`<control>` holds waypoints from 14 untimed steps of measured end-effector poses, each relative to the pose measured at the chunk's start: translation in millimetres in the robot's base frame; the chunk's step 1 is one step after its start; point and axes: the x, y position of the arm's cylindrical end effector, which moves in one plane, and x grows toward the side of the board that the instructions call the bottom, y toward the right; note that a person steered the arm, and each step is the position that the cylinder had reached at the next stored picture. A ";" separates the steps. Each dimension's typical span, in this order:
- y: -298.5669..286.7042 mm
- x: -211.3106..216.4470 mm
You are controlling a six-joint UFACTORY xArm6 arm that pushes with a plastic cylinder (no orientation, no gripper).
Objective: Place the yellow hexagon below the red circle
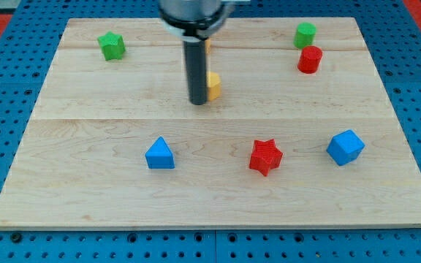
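The yellow hexagon (214, 85) lies a little above the board's middle, partly hidden behind the dark rod. My tip (198, 102) rests on the board right at the hexagon's left side, touching or nearly touching it. The red circle (310, 59), a short red cylinder, stands at the view's upper right, well to the right of the hexagon and slightly higher. A sliver of another yellow-orange block (208, 45) peeks out behind the rod near the top.
A green star (112, 46) sits at the upper left. A green block (305, 34) stands just above the red circle. A blue triangle (159, 154), a red star (265, 156) and a blue cube (344, 147) lie along the lower half of the wooden board (86, 190).
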 end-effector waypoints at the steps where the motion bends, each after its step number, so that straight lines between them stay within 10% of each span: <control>1: -48.8 -1.2; 7: 98.3 -49.0; 14: 255.9 119.6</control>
